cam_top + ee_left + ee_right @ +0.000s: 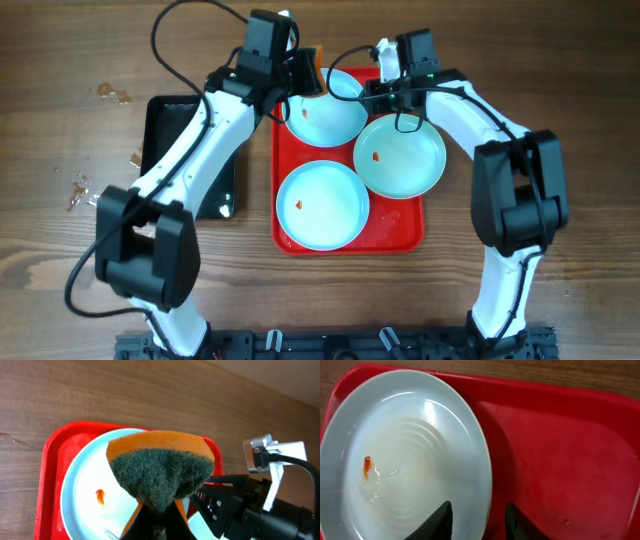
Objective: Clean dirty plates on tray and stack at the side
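Now pinching orange-and-green sponge (160,467) in left end effector (159,522) over spotted pale-blue round plate (90,485); straddling its rim, unclosed, with right end effector (480,507), probably to steady it.

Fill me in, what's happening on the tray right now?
The left gripper is clamped on an orange-and-green sponge, held at the far plate on the red tray. That plate shows a small red spot. The right gripper straddles its rim, jaws open. The near plate and the right-hand plate lie on the tray, each spotted too. No plate is stacked at the side yet.
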`<state>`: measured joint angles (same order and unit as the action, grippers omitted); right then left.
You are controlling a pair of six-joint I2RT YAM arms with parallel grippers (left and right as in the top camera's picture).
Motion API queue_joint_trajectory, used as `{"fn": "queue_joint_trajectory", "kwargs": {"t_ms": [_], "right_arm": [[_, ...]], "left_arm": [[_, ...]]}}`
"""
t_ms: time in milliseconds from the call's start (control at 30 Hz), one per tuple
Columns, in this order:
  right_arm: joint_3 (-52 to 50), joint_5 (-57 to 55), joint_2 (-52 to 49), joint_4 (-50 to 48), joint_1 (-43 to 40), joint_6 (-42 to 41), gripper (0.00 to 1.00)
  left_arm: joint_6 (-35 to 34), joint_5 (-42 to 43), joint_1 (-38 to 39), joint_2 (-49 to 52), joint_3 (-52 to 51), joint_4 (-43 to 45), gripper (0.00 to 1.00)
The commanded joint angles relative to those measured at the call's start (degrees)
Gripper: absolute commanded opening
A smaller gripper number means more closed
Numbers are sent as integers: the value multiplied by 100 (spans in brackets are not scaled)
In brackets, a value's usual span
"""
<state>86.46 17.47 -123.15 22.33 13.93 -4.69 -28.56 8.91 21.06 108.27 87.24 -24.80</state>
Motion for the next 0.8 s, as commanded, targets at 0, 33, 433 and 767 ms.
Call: {"fn": "queue_joint_trajectory", "kwargs": {"t_ms": [0, 33, 433, 767], "right_arm": [[42, -81, -225, -195, 48, -184, 33], [42, -81, -282, -216, 48, -227, 32], [44, -297, -470, 114, 48, -1014, 8], [44, -293, -468, 131, 48, -1047, 8]], "left_arm": [[-177, 50, -11, 168, 90, 85, 4], [-177, 50, -11, 214, 90, 85, 4], [-223, 46, -11, 592, 90, 195, 4], [-837, 245, 164, 1346, 90, 710, 4]]}}
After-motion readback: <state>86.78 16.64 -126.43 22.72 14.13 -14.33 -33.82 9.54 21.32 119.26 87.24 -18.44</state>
